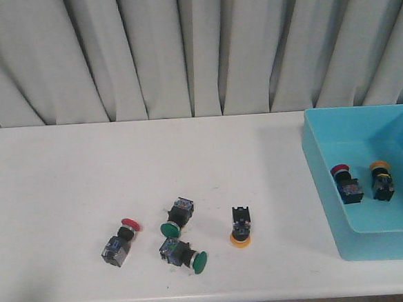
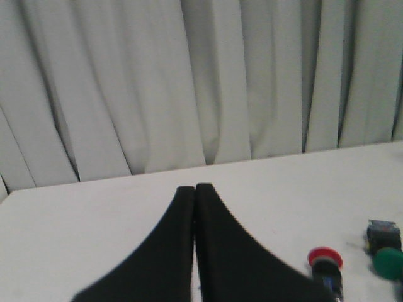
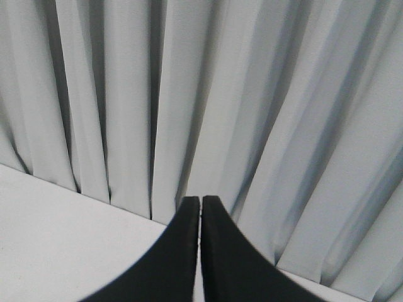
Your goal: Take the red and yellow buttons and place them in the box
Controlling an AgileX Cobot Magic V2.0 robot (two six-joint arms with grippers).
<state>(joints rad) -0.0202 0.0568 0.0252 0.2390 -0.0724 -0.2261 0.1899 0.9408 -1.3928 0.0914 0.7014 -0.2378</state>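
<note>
Green switches (image 1: 171, 228) (crowding) red button (image 1: 130, 224)

1. A pale grey curtain (image 1: 180, 49) is hanging in deep vertical folds behind the table, filling the whole area from 9 through 12 to 3 o'clock.
2. A white table (image 1: 85, 173) is lying below it, and its front edge is running along 6 o'clock.
3. Soft, even light is falling on the tabletop, and shadows are sitting between the curtain folds.
</note>
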